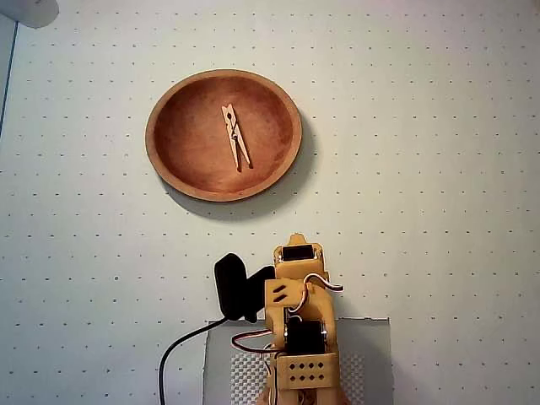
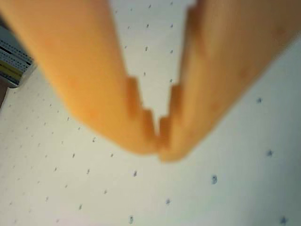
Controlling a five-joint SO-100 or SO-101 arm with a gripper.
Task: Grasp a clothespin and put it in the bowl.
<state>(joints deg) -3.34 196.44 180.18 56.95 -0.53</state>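
Observation:
In the overhead view a reddish-brown wooden bowl (image 1: 224, 135) sits on the white dotted table, up and left of centre. A pale wooden clothespin (image 1: 235, 136) lies inside it, near the middle, pointing up-left to down-right. The orange arm is folded back at the bottom edge, well below the bowl, with its gripper (image 1: 297, 245) hidden under the wrist there. The wrist view shows the gripper (image 2: 159, 143) up close and blurred: its two orange fingers (image 2: 99, 89) meet at the tips with nothing between them, above bare dotted table. Neither bowl nor clothespin appears in the wrist view.
A black camera block (image 1: 230, 285) and its cable (image 1: 169, 359) stick out left of the arm. The arm's grey base plate (image 1: 371, 354) lies at the bottom edge. A striped object (image 2: 11, 63) shows at the left edge of the wrist view.

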